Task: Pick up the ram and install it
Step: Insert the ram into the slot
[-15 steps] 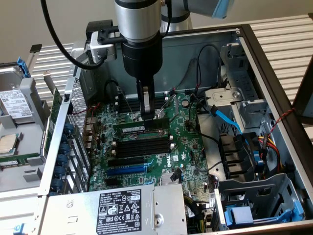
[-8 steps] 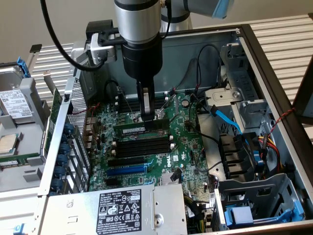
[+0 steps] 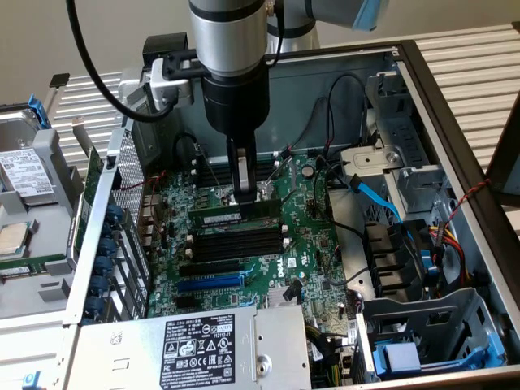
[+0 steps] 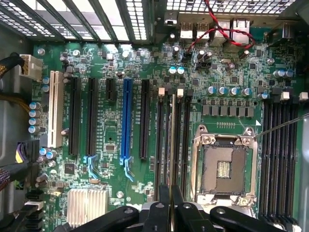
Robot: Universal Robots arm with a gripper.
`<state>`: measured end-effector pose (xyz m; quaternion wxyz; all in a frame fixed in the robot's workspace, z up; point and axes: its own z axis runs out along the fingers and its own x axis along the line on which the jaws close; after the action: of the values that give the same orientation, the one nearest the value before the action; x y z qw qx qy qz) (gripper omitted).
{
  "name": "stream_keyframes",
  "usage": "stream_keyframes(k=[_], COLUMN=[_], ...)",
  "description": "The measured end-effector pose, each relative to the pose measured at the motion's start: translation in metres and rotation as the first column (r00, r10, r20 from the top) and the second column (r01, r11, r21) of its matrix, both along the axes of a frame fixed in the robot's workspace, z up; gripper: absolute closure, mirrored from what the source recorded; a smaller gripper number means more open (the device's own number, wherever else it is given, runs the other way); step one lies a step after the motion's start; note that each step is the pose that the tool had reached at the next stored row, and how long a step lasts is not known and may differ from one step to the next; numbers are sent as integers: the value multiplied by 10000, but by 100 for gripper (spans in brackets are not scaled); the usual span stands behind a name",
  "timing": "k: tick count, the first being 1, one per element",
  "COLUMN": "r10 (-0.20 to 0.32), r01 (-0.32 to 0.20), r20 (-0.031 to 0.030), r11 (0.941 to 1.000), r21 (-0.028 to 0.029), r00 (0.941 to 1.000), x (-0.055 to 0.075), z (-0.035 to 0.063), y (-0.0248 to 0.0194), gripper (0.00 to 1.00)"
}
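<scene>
Claw is pinching the ram above the motherboard.
Slatted tabletop is showing at two o'clock of the open case.

Exterior view high, angled into open case, wrist view close overhead, motherboard shared

A plain beige wall is standing behind the scene, evenly lit. A white ribbed surface is showing on both sides of the open computer case. Soft light is falling across its ridges. A dark panel is cutting in at the exterior view's right edge.
</scene>
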<state>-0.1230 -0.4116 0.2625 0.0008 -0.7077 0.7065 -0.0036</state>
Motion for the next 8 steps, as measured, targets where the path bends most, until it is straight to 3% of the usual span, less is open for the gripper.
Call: stream_keyframes(k=[8], r10=[8], r01=[-8], r20=[-1], r11=[10000], r21=[-39], r00=[10000], x=[1], z=[-28], y=[-5], gripper=[87])
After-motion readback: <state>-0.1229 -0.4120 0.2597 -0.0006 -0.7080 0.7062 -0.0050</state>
